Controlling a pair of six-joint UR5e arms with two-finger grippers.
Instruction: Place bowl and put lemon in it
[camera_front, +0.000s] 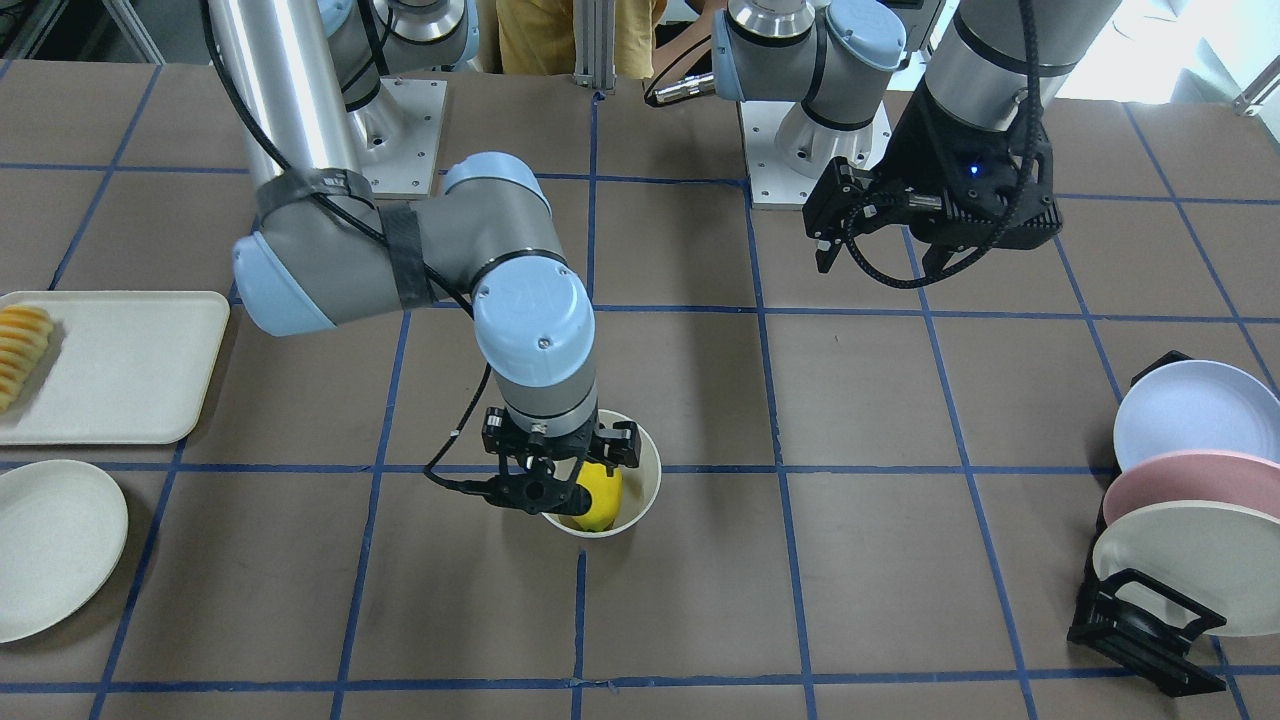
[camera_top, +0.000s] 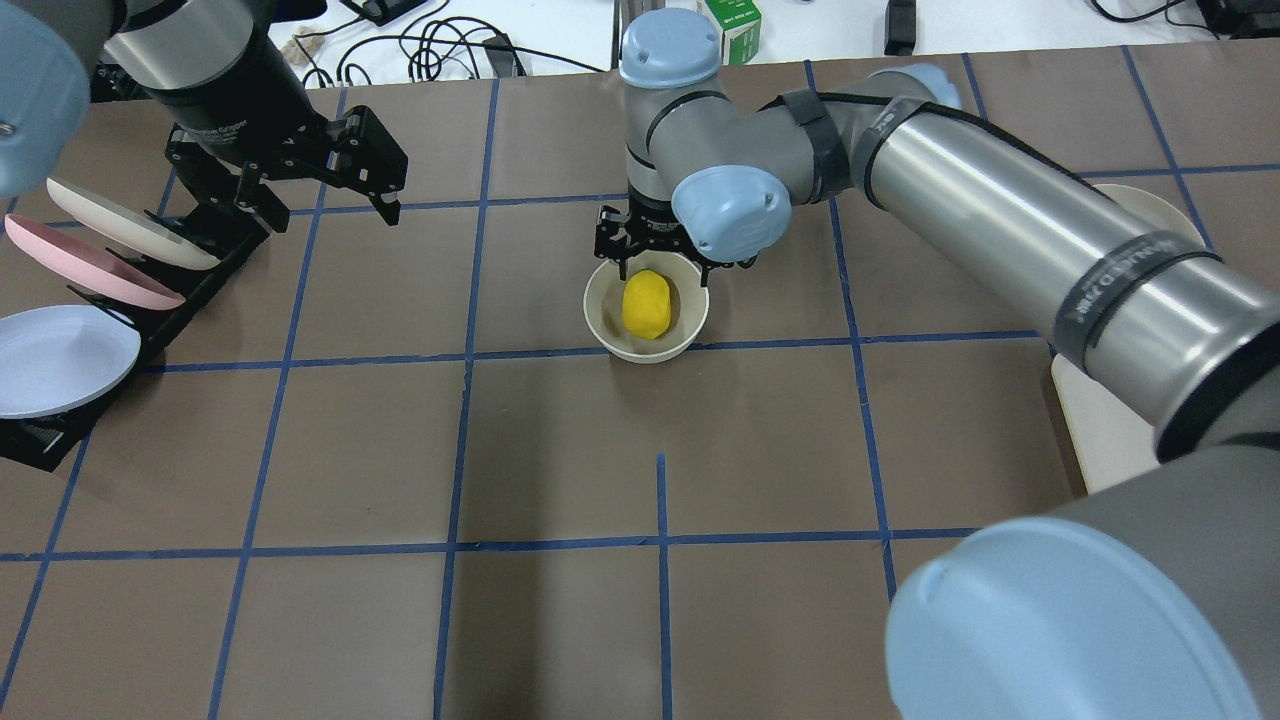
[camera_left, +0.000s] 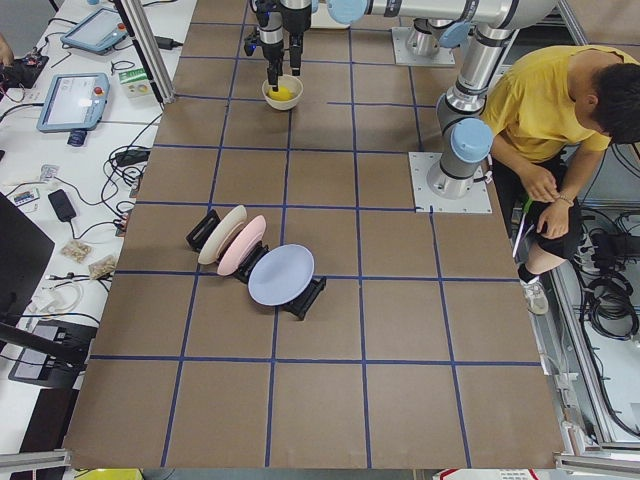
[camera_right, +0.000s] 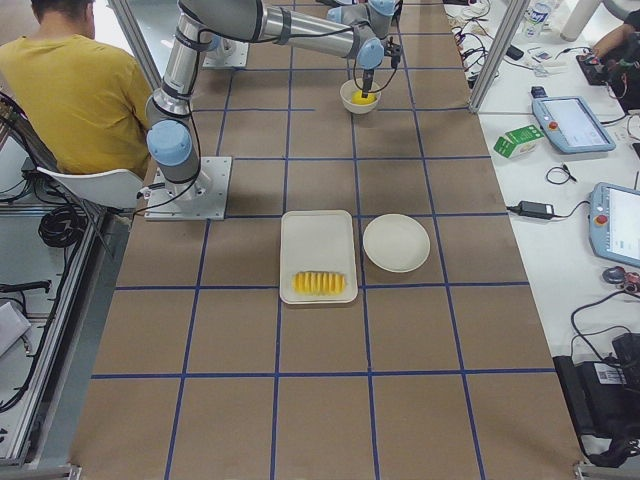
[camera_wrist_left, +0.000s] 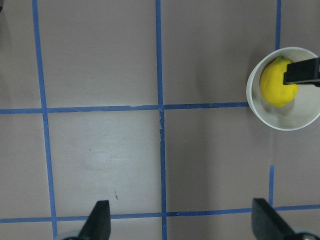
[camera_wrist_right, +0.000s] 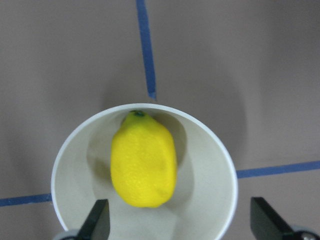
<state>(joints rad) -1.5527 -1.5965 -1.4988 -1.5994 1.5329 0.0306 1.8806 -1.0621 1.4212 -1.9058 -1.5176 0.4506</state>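
Note:
The off-white bowl (camera_top: 612, 335) stands upright near the table's middle, and the yellow lemon (camera_top: 647, 303) lies inside it. My right gripper (camera_top: 655, 250) hangs just above the bowl's far rim, open and empty; the right wrist view shows its fingers spread wide, one over the bowl's inside and one outside its rim, clear of the lemon (camera_wrist_right: 143, 162). My left gripper (camera_top: 330, 205) is open and empty, held high above the table near the plate rack. In the left wrist view the bowl (camera_wrist_left: 280, 122) and lemon (camera_wrist_left: 272, 87) sit at the right edge.
A black rack (camera_front: 1140, 620) holds three pastel plates at the robot's left end. A cream tray (camera_front: 140, 370) with a ridged bread roll and a flat plate (camera_front: 50, 540) lie at the robot's right end. A person in yellow (camera_left: 560, 100) sits behind the bases.

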